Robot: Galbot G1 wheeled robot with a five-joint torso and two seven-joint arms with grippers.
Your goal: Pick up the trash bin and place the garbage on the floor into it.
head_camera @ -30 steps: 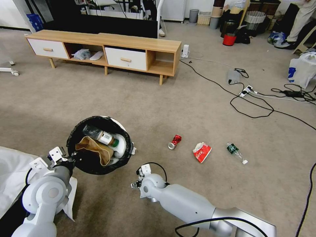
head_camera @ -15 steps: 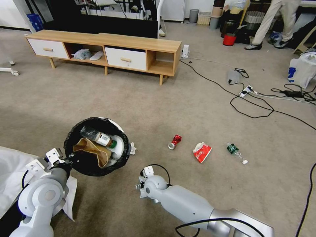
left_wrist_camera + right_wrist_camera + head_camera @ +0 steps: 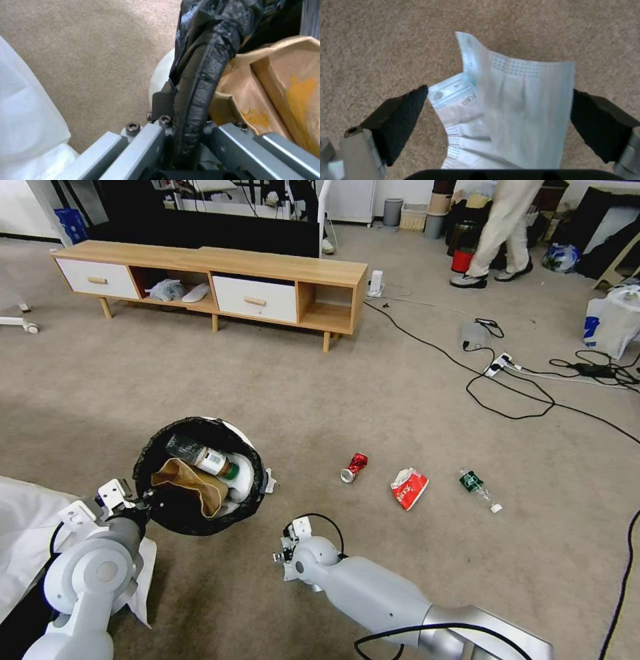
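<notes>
The left claw (image 3: 148, 499) is clamped on the left rim of the trash bin (image 3: 200, 473), at about 8 to 9 o'clock of the bin's mouth in the head view. The left wrist view shows that grip closely: the black bag (image 3: 203, 82) rolled over the rim sits pinched between the two metal fingers (image 3: 160, 110), with the bin's white wall just outside and a crumpled brown paper bag (image 3: 276, 100) pressed against the inside. In the head view the bin also carries a green-capped bottle (image 3: 200, 455) lying above the paper bag.

The right claw (image 3: 500, 122) points down at the carpet (image 3: 333, 393) at 5 o'clock of the bin, hidden under its own wrist in the head view. Its wrist camera shows what the head camera cannot: both black pads (image 3: 403, 120) stand wide apart, and a pale blue face mask (image 3: 516, 110) stands crumpled between them, its edges near both pads; contact cannot be told.

On the carpet at 3 o'clock of the bin lie, in a row going outward, a crushed red can (image 3: 354, 467), a red-white wrapper (image 3: 409, 489) and a small green-labelled bottle (image 3: 477, 487), each well apart from the next, with bare carpet around them. Black cables (image 3: 513, 393) loop at 1 o'clock of the row. A low wooden cabinet (image 3: 220, 287) stands at 12 o'clock, well beyond the bin. White sheeting (image 3: 27, 540) lies under the left arm at 8 o'clock.
</notes>
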